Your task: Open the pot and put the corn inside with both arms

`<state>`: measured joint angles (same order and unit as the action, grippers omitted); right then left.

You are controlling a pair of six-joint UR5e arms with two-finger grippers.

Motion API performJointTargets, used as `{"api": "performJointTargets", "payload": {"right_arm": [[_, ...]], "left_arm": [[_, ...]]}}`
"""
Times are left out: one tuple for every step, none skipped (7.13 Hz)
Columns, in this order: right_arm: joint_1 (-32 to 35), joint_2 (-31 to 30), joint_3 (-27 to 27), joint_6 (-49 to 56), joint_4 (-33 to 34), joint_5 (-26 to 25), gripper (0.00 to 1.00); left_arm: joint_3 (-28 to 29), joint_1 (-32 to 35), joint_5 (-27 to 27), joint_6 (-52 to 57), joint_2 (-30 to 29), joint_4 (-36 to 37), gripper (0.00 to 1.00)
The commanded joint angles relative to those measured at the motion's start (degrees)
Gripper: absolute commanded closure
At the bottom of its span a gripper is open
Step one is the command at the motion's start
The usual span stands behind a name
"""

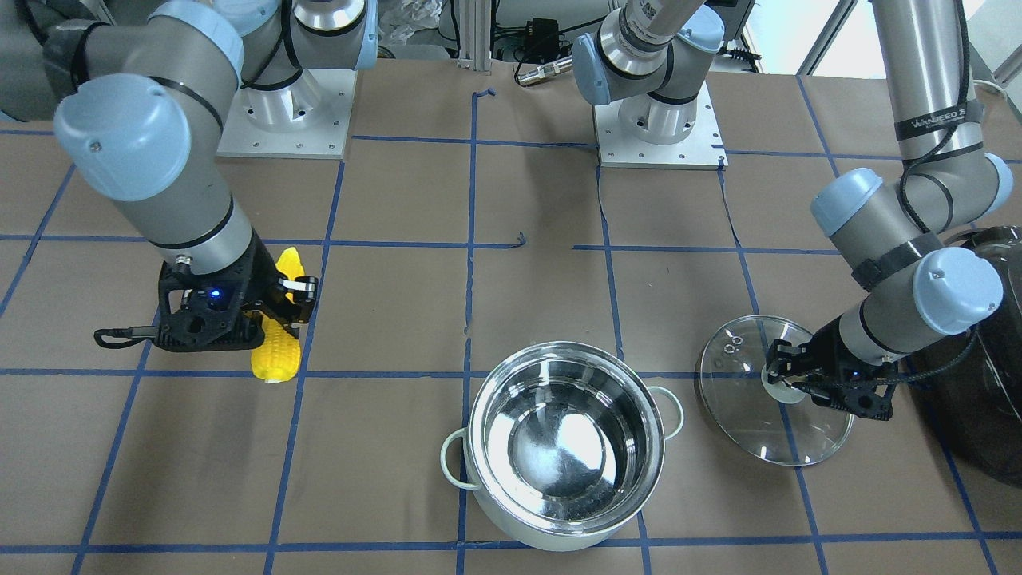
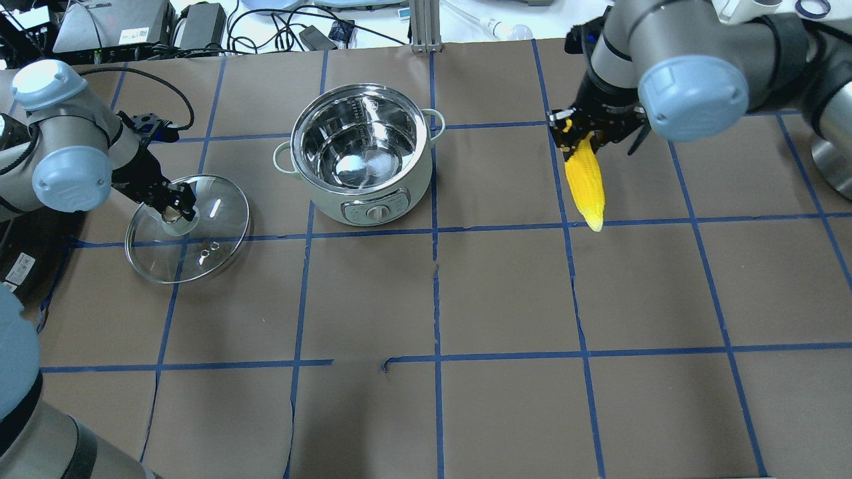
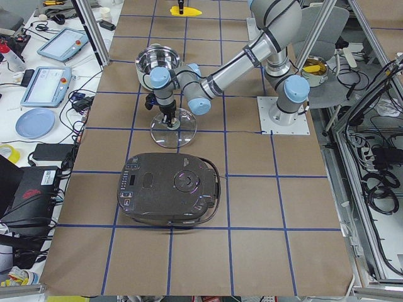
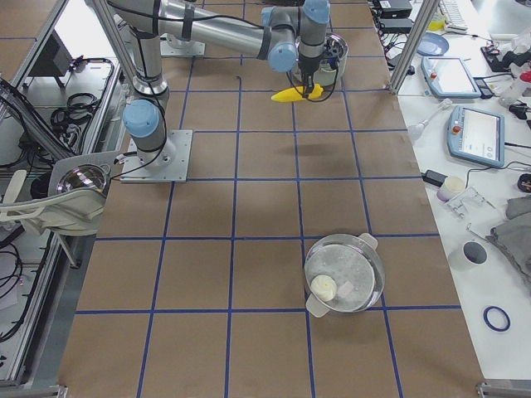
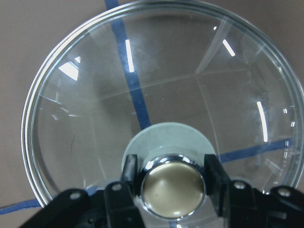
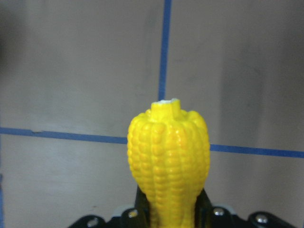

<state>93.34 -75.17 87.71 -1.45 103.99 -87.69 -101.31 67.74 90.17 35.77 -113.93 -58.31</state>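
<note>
The right gripper (image 2: 574,133) is clamped across the corn (image 2: 586,179) and holds it above the table (image 2: 506,293), on the side of the pot (image 2: 416,186) toward the table's right end. The cob's long axis runs across the table's width and, in the side views, looks about level. Its tapered tip points at the robot's long edge and its blunt end at the operators' edge.

The pot stands uncovered, mouth up, about mid-length of the table and nearer the operators' edge. Corn and pot are well apart, with brown paper and blue tape lines between them.

Toward the table's left end, just beside the pot but not touching it, the left gripper (image 5: 172,168) is closed on the lid (image 2: 206,253), one finger against each side of the brass knob (image 5: 173,190). The glass is level. I cannot tell whether its rim touches the paper. A black appliance (image 3: 170,189) sits near the lid, farther toward the left end, close to the left arm's wrist.
</note>
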Motion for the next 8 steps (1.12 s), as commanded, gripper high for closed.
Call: {"api": "performJointTargets", "payload": {"right_arm": [[9.19, 10.07, -18.98, -14.39, -7.22, 1.03, 0.87], [12.71, 16.04, -26.99, -19.24, -7.4, 1.9, 0.87], [15.7, 20.89, -34.46, -22.94, -7.23, 3.56, 0.87], [17.56, 23.37, -36.8, -27.16, -6.97, 4.88, 0.87], [19.32, 25.75, -37.08, -30.85, -5.05, 4.98, 0.87], [19.42, 27.86, -37.35, -31.24, -3.38, 4.9, 0.87], [19.77, 29.1, -37.44, -31.33, -1.62, 4.98, 0.87], [20.03, 29.37, -37.44, -30.89, -1.52, 4.98, 0.87]], "left_arm": [[0.23, -0.15, 0.09, 0.36, -0.07, 0.3, 0.0], [1.1, 0.02, 0.18, 0.27, 0.28, 0.3, 0.0], [4.59, 0.72, 1.05, 0.01, 0.81, -3.27, 0.0], [9.33, 2.2, 0.53, -0.95, 2.81, -13.74, 0.0], [14.16, 5.96, -0.17, -2.18, 5.79, -24.12, 0.0], [18.04, 10.09, -0.44, -8.54, 8.43, -30.05, 0.0], [19.64, 12.39, -1.57, -14.87, 11.5, -35.59, 0.0], [19.05, 14.07, -4.1, -20.07, 14.75, -36.17, 0.0]]}}
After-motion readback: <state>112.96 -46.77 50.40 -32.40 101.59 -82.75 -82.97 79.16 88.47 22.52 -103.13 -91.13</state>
